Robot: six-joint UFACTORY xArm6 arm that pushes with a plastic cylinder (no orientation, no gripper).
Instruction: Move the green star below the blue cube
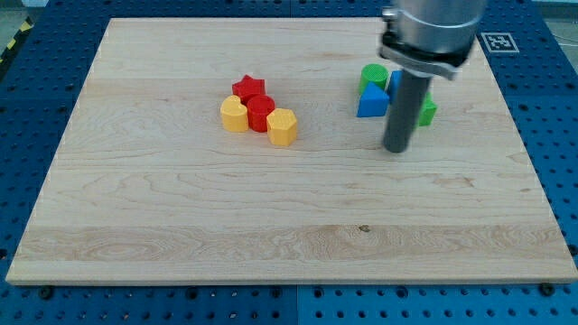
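Note:
The green star lies at the view's upper right, mostly hidden behind my rod; only its right edge shows. A blue block, likely the cube, sits just above it, also partly hidden by the rod. A blue triangular block and a green cylinder stand to their left. My tip rests on the board just below and slightly left of the green star, to the lower right of the blue triangle.
A cluster sits left of centre: a red star, a red cylinder, a yellow heart-like block and a yellow block. The wooden board lies on a blue perforated table.

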